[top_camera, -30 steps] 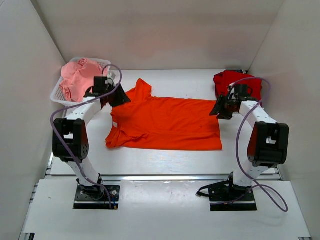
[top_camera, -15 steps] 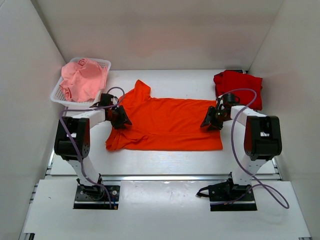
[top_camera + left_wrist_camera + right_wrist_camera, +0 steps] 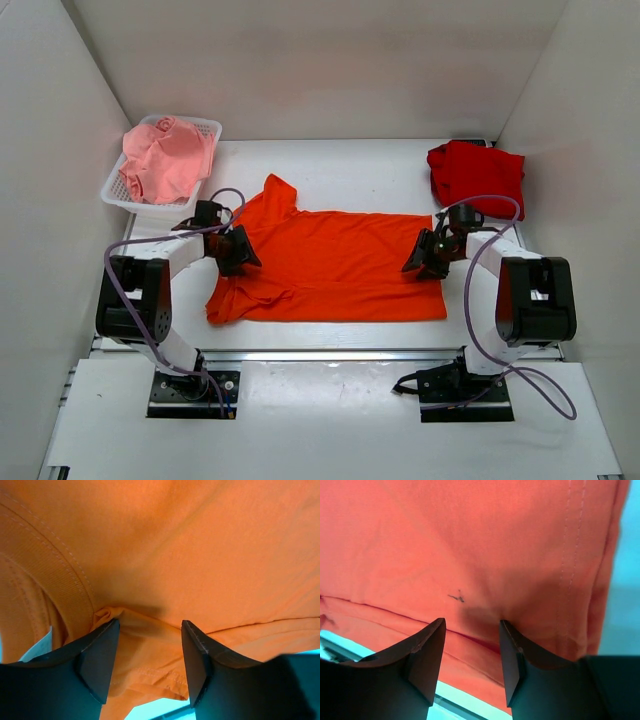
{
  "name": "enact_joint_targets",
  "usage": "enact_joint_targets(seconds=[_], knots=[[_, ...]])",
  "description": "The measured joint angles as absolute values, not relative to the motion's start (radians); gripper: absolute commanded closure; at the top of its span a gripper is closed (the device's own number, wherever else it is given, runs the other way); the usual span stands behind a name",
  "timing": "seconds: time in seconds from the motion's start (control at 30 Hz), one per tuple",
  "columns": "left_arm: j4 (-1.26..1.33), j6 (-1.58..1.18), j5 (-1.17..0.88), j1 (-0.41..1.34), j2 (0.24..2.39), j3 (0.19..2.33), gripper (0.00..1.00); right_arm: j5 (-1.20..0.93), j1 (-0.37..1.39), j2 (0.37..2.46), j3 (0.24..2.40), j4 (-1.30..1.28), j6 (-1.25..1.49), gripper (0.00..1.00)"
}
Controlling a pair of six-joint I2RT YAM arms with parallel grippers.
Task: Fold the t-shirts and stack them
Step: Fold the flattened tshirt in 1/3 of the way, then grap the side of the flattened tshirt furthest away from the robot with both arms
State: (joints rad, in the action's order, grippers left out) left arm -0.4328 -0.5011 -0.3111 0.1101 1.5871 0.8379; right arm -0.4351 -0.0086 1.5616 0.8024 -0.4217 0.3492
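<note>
The bright orange t-shirt (image 3: 330, 265) lies flat on the table, one sleeve pointing to the far left. My left gripper (image 3: 243, 258) rests on its left part near the collar. In the left wrist view its jaws (image 3: 150, 625) stand open with orange cloth (image 3: 200, 540) bunched between them. My right gripper (image 3: 415, 265) rests on the shirt's right hem. In the right wrist view it (image 3: 472, 622) is open over the cloth (image 3: 470, 540). The darker red t-shirt (image 3: 475, 175) lies folded at the far right. The pale pink t-shirt (image 3: 165, 155) is heaped in the basket.
The white mesh basket (image 3: 118, 190) stands at the far left by the wall. White walls close in the table on the left, back and right. The table's near edge runs just below the orange shirt.
Both grippers moved from the shirt's far edge toward the near edge. The orange shirt slid a little nearer with them.
</note>
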Motion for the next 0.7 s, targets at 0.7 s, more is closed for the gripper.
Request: enact_joint_targets(seconds=[0.7], knots=[[-0.286, -0.400, -0.250, 0.064, 2.142, 1.605, 0.43, -0.425, -0.011, 1.517, 1.052, -0.416, 0.312, 0.52]])
